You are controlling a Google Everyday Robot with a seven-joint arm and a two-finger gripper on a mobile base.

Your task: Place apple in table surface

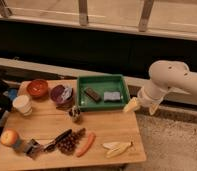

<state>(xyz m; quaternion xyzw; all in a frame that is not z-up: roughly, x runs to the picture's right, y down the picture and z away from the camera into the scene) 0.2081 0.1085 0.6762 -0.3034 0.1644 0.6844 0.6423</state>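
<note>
Gripper [142, 106], fingers [132, 105] apart, beside green tray [100, 77]

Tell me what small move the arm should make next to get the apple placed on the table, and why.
Probably swing the gripper left across the table surface toward the apple. The gripper hangs open and empty past the table's right edge, beside the green tray, while the apple lies at the opposite, left edge near the front, so nothing can be grasped from here.
</note>
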